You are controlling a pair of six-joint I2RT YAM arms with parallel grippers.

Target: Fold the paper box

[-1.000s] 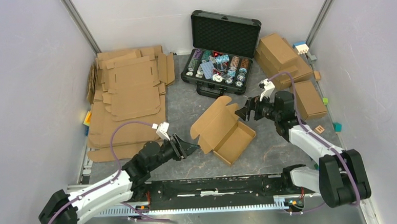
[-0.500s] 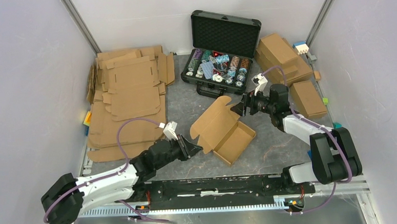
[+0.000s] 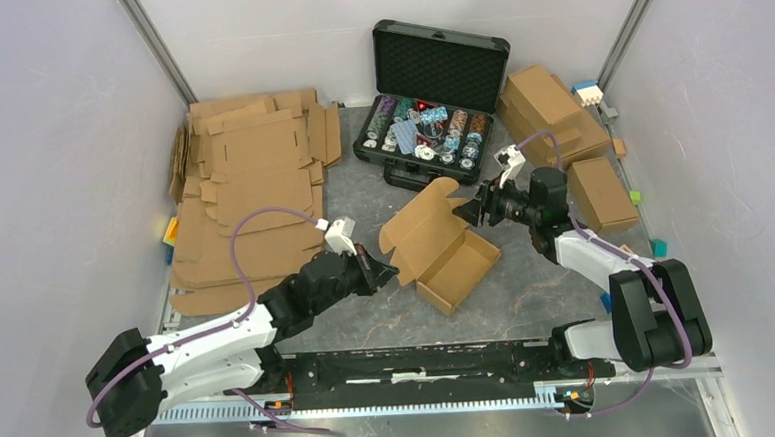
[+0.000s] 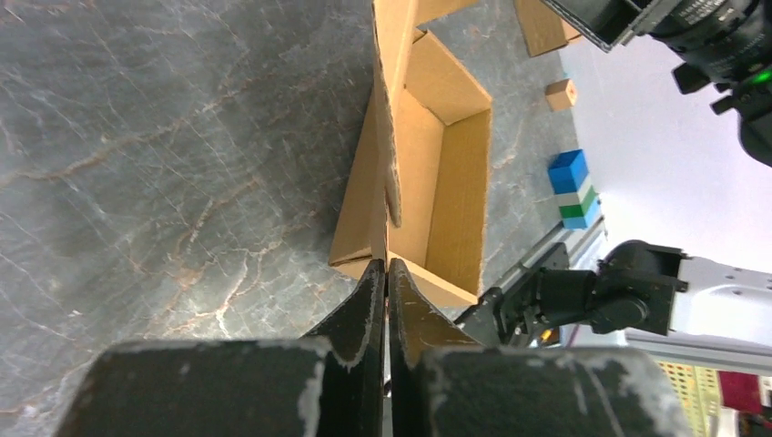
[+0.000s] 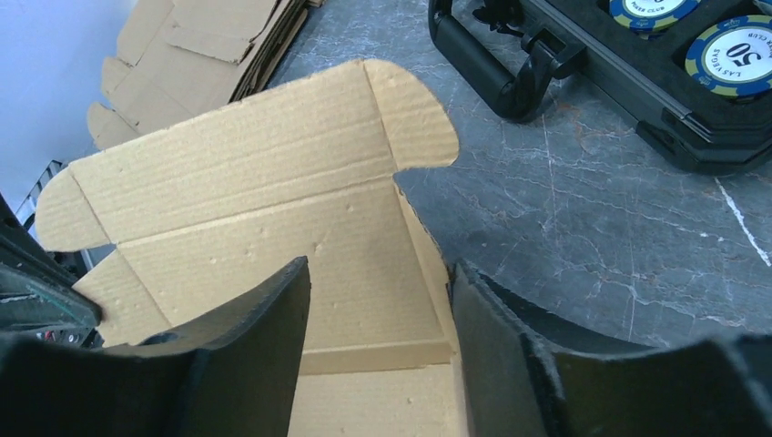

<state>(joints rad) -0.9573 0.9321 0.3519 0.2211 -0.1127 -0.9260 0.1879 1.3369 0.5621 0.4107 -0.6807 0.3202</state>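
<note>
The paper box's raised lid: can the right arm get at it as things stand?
Probably yes. The right gripper is open right at the paper box lid, and nothing lies between them; the chip case stands aside.

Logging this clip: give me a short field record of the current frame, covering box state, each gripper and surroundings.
box: paper box part-folded, tray walls up, lid open and tilted up
left gripper: jaws shut, tips pinching the lid's left side flap
right gripper: jaws open, facing the lid's inner side
surroundings: flat cardboard sheets far left, open chip case behind, folded boxes right
</note>
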